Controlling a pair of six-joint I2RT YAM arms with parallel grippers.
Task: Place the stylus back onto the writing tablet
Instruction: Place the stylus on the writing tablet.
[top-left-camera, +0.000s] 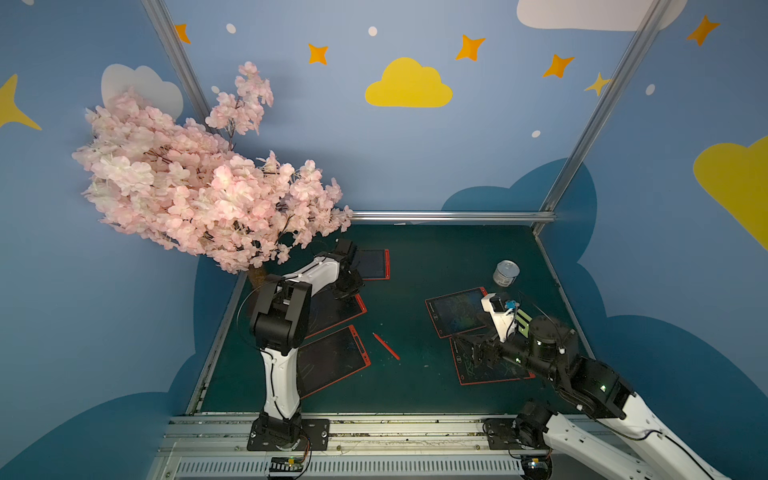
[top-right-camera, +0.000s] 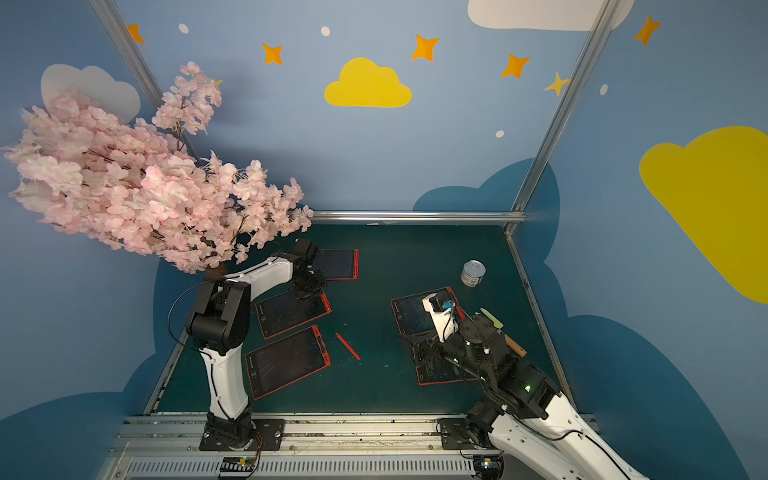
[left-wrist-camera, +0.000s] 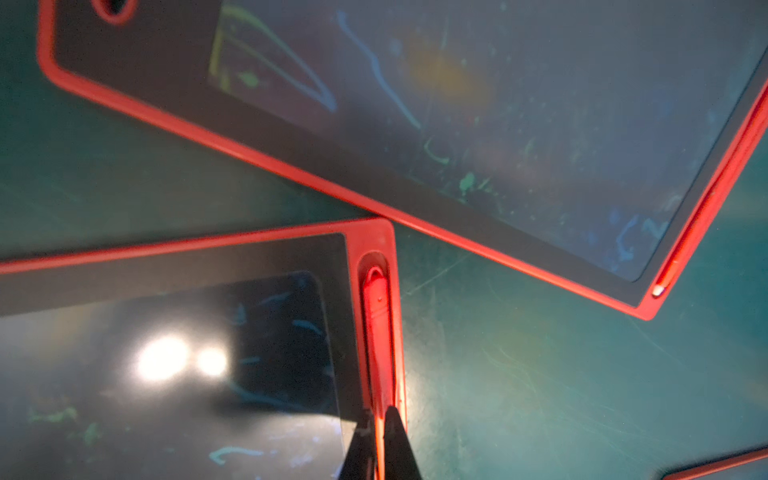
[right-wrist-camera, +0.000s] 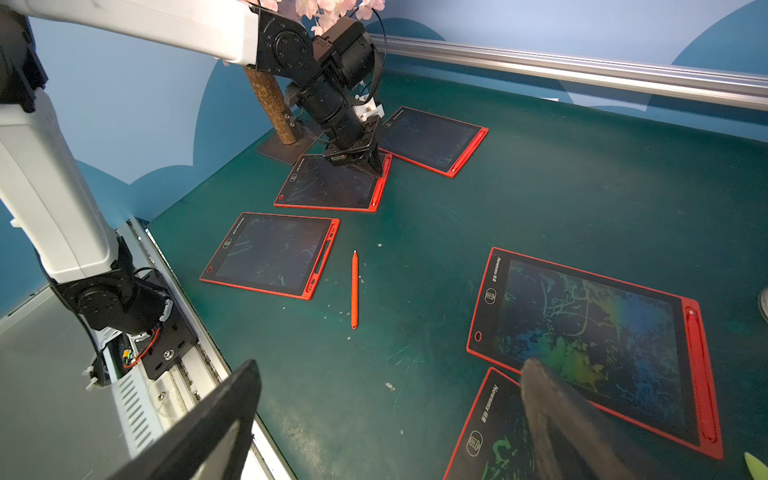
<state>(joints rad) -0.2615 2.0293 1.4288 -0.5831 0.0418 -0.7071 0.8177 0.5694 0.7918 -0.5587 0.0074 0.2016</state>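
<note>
Left gripper (left-wrist-camera: 376, 415): jaws pinched narrow on a red stylus (left-wrist-camera: 376, 316), which lies lengthwise in the side groove of the middle tablet (left-wrist-camera: 208, 266). The grip is taken at one end of the shaft, leaving the other end free to sit at the groove's closed end. It looks like a pressing-in hold rather than a carry, though from here one cannot tell whether the pen is fully seated. The far tablet (left-wrist-camera: 457, 104), whose edge meets this one's corner, has its own pen lying along its side. A loose stylus (right-wrist-camera: 354, 289) lies flat on the green mat (right-wrist-camera: 540, 208), just beside the near tablet (right-wrist-camera: 270, 253) and apart from it. That tablet's groove (right-wrist-camera: 325, 257) is empty, so the pair probably belongs together and is yet to be done. Right gripper (right-wrist-camera: 390, 365): jaws spread wide, holding nothing. It hangs above the right-hand tablets (right-wrist-camera: 590, 332), clear of the left arm's work — seemingly parked.
</note>
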